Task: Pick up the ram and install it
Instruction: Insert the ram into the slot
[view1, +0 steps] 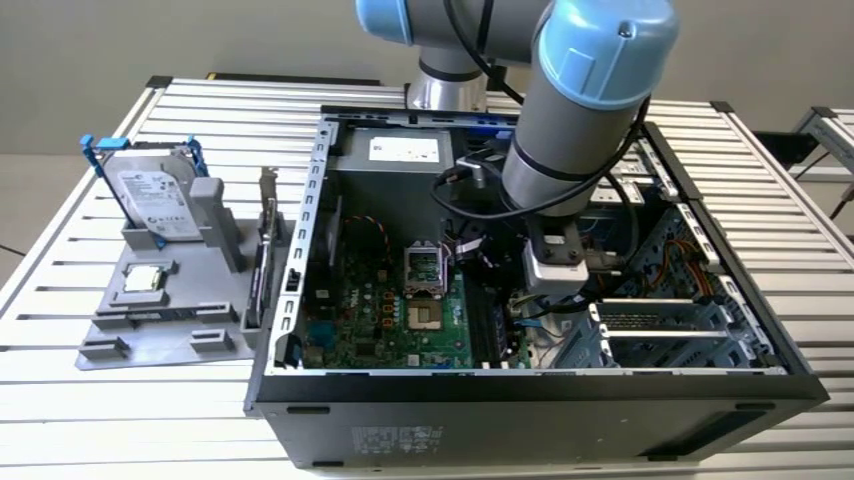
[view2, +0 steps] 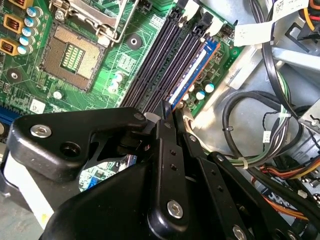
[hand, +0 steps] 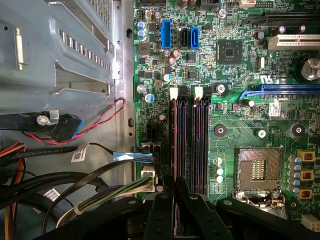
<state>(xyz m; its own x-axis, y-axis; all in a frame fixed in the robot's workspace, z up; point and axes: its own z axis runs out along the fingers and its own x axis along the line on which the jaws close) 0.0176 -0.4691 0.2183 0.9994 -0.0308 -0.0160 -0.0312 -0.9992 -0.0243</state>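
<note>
The ram (view2: 196, 67) is a thin bluish strip standing on edge in the outermost black memory slot of the green motherboard (view2: 115, 65), next to the board's edge. My gripper (view2: 167, 111) is low inside the open computer case (view1: 287, 300). Its black fingers (view2: 175, 130) are pinched together on the middle of the ram. In the first wrist view the gripper (hand: 175, 186) sits over the outer slot of the memory slots (hand: 190, 140). In the exterior view the gripper (view1: 550, 295) hangs over the motherboard's right side.
Cable bundles (view2: 250, 135) lie close beside the slots. The empty processor socket (view2: 72, 52) is on the slots' other side. Outside the case, a grey fixture (view1: 167, 320) holds a hard drive in a blue frame (view1: 154, 195) and a square silver chip (view1: 144, 280).
</note>
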